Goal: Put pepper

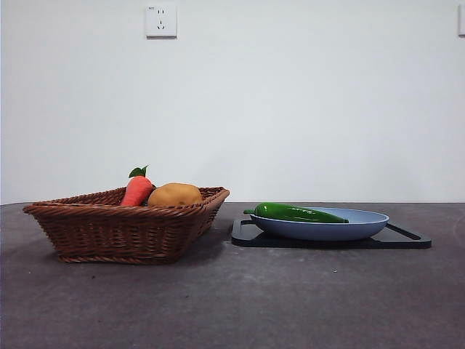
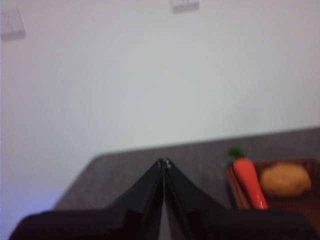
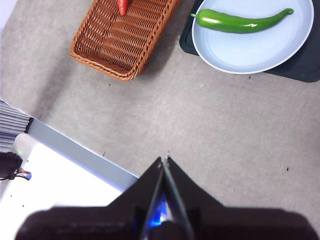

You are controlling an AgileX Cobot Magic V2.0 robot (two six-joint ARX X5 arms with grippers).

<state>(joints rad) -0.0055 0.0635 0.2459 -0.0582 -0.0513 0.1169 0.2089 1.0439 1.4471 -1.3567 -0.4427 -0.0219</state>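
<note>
We judge placement complete: the pepper [image 1: 298, 213] lies on the plate [image 1: 363, 227]. The left hand [image 2: 164, 162] and right hand [image 3: 165, 160] are closed and empty.

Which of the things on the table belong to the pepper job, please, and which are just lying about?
Belonging to the job:
- pepper, lying in the blue plate
- left gripper, shut, away from it
- right gripper, shut, away from it

Lying about:
- wicker basket
- carrot and potato in the basket
- black tray under the plate
</note>
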